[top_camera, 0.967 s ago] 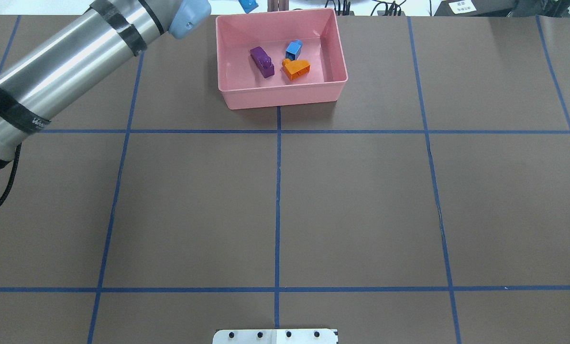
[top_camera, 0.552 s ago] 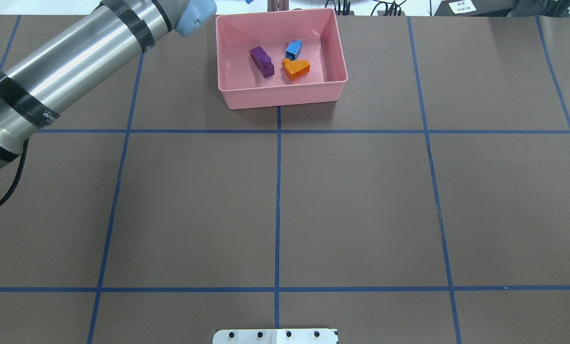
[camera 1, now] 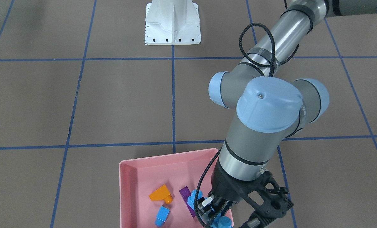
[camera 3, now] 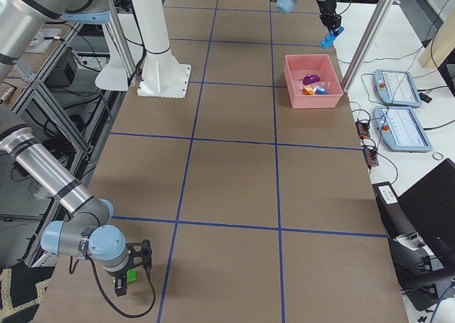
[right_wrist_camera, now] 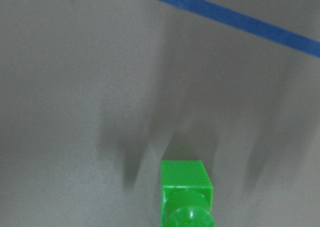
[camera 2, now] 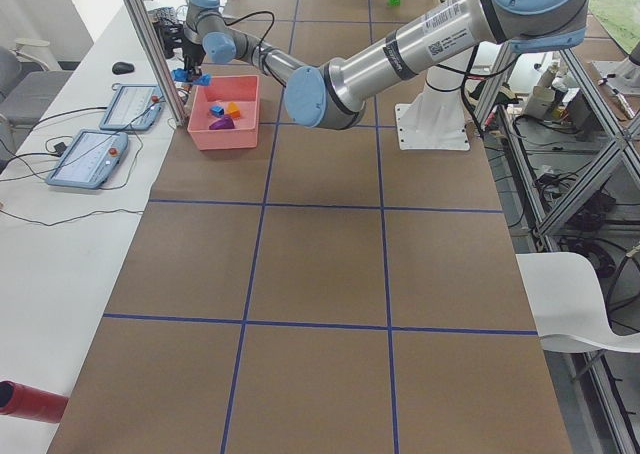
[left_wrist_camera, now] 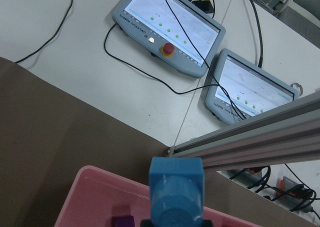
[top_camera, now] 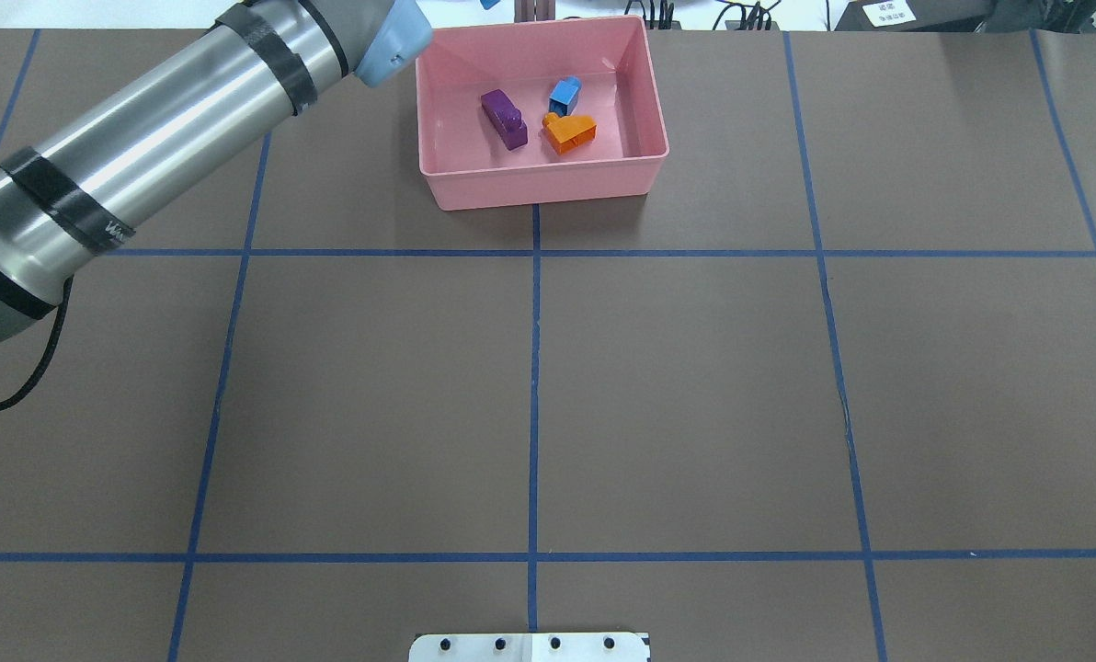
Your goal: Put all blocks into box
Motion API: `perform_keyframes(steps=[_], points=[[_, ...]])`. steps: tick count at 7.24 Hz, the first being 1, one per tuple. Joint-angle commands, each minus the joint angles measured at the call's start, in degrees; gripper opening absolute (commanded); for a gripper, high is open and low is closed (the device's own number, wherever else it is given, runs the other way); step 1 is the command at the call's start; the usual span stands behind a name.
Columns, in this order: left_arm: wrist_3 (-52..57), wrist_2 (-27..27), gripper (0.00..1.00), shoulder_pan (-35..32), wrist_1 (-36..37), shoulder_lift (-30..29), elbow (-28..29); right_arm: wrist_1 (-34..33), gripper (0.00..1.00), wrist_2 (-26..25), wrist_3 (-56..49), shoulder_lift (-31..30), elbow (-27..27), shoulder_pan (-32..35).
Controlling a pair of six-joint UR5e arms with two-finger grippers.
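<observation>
Left hand (camera 1: 211,211) gripping studded light-blue block (left_wrist_camera: 176,193)

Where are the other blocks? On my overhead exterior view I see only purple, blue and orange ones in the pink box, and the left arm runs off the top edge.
Observer: The left gripper has its jaws shut on the long light-blue block.
Operator: Is it over the box?
Observer: Yes. In the left wrist view that block hangs above the pink box, close to its rim.
Operator: And a green one?
Observer: The green block is at the right gripper, far from the box at the table's other end. I cannot tell whether those jaws clamp it.
</observation>
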Motion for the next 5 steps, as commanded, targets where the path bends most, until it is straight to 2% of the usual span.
perform_keyframes(steps=[1, 2, 4, 5], points=[[-0.1, 4.2, 0.0, 2.3, -2.7, 0.0, 2.4, 0.3, 0.95, -0.1, 0.6, -0.7, -0.4, 0.0], [-0.1, 6.4, 0.0, 4.0, -2.8, 0.0, 2.5, 0.4, 0.9, -0.3, 0.8, -0.6, -1.0, 0.0], [-0.1, 7.4, 0.0, 6.4, -2.7, 0.1, 2.8, 0.3, 0.88, -0.6, 0.8, 0.0, -1.1, 0.1], [0.5, 7.2, 0.91, 7.1, -2.6, 0.2, 2.8, 0.3, 0.82, -0.7, 0.8, 0.1, -1.1, 0.3]])
